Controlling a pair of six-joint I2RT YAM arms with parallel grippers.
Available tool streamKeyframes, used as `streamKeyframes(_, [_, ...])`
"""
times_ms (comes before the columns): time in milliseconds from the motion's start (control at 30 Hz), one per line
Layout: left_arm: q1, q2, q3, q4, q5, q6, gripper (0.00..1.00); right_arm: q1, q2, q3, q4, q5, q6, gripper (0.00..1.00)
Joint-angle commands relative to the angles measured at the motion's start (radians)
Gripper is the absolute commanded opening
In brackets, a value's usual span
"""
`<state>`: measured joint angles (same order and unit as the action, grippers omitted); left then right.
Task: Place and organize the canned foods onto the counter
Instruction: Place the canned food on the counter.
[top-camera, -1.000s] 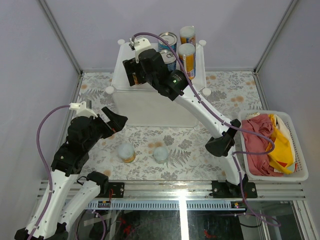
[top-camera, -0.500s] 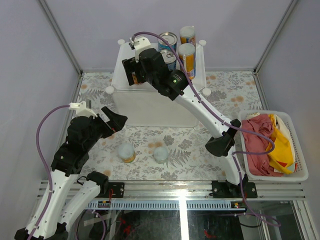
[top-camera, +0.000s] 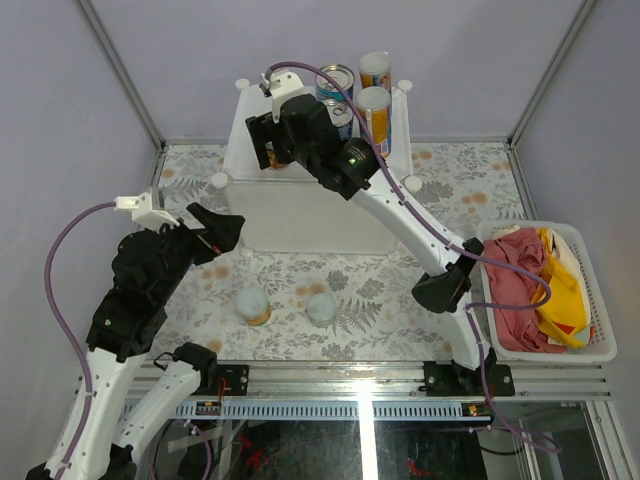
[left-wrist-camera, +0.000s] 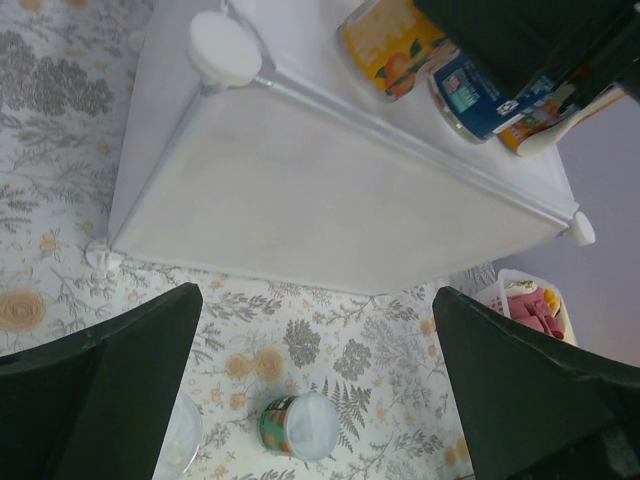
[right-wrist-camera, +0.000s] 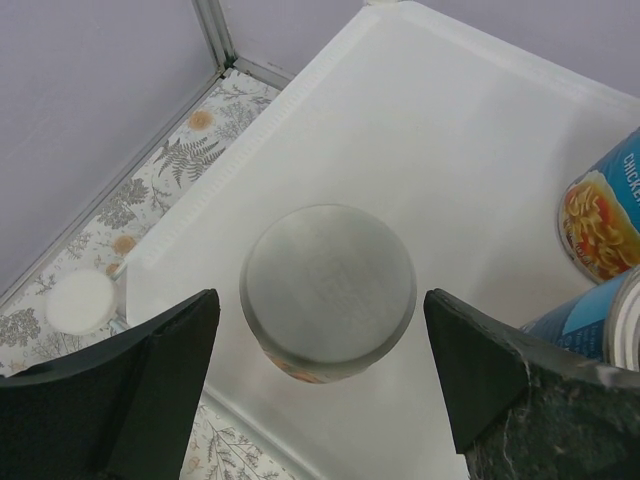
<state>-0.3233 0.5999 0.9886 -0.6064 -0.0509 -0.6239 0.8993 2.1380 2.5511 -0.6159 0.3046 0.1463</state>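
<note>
the right claw (right-wrist-camera: 315, 305) hangs over the top of the white cabinet (right-wrist-camera: 450, 130), in the upper middle of the top view. its two fingers (right-wrist-camera: 120, 400) are apart, one on each side of a metal-top can (right-wrist-camera: 328, 285). there is a gap between each finger and the can, so the claw is not holding it. the metal-top can stands up straight on the left part of the cabinet top. a bit of orange label shows at its bottom edge. to the right of it in the wrist view stands a blue soup can (right-wrist-camera: 600, 225). the rim of a second blue can (right-wrist-camera: 605, 335) peeks in just below that.

in the top view a tall yellow can (top-camera: 373, 115) stands at the right side of the cabinet top, just beside the blue ones. a second tall yellow can (top-camera: 375, 68) stands above it in the frame. the right arm hides part of that group.

the left claw (top-camera: 213, 238) floats above the flowery worktop (top-camera: 400, 300), near the cabinet's lower left corner. its fingers are wide apart with nothing between them. to the lower right of it, two short cans sit on the worktop, near each other but not touching. one is a short orange can (top-camera: 252, 305) and one is a short green can (top-camera: 321, 308). both have pale tops.

a white basket (top-camera: 555, 356) with red and yellow cloth sits at the right edge of the frame.
</note>
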Motion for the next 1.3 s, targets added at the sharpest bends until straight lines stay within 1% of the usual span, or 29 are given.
streamKeyframes(0, [0.007, 0.012, 0.055, 0.090, -0.032, 0.080, 1.00, -0.013, -0.086, 0.013, 0.044, 0.014, -0.027, 0.91])
streamKeyframes(167, [0.008, 0.047, 0.097, 0.139, -0.028, 0.150, 1.00, -0.013, -0.113, 0.012, 0.054, 0.012, -0.030, 0.91])
streamKeyframes(400, [0.007, 0.134, 0.155, 0.248, 0.035, 0.260, 1.00, -0.014, -0.167, 0.012, 0.065, 0.003, -0.028, 0.91])
streamKeyframes(567, [0.007, 0.206, 0.195, 0.300, 0.068, 0.325, 0.98, -0.013, -0.236, -0.033, 0.095, -0.001, -0.027, 0.91])
streamKeyframes(867, [-0.013, 0.294, 0.174, 0.391, 0.091, 0.455, 0.96, -0.013, -0.321, -0.084, 0.121, -0.001, -0.038, 0.90])
streamKeyframes(1267, [-0.070, 0.413, 0.184, 0.480, 0.066, 0.544, 0.94, -0.013, -0.374, -0.091, 0.117, -0.016, -0.058, 0.89])
